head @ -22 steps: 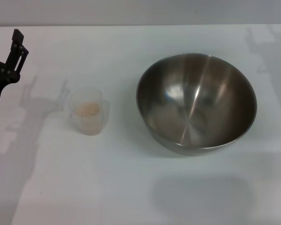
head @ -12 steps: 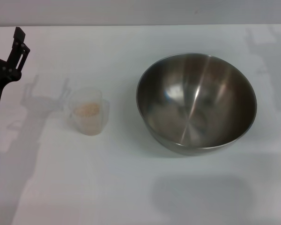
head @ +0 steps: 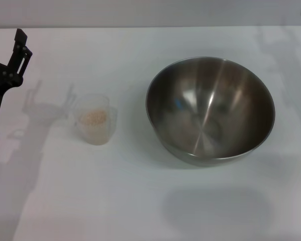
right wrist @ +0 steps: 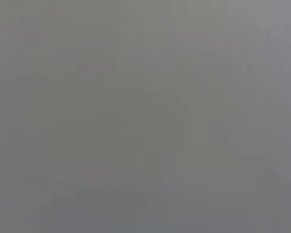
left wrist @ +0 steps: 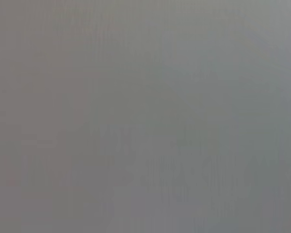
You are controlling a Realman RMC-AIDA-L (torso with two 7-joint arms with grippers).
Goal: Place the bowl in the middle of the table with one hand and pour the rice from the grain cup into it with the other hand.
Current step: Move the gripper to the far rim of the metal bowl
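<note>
Black against the white table (head: 140, 201), the left gripper (head: 17, 52) stands at the far left edge of the head view, raised and pointing away from the robot. Only part of it shows, but its jaws are open, and nothing is seen between them. To its right, well apart from it, the grain cup (head: 95, 119) sits upright on the tabletop, translucent, with a shallow heap of rice (head: 93, 117) inside. It lies nearer the robot than the gripper's tip and is not touched by it. Further right, clear of the cup, the bowl (head: 210, 110) rests on the table, its steel interior holding only reflections. It stands right of the table's centre. The right gripper does not appear in the head view. Both wrist views show only a flat grey field.
</note>
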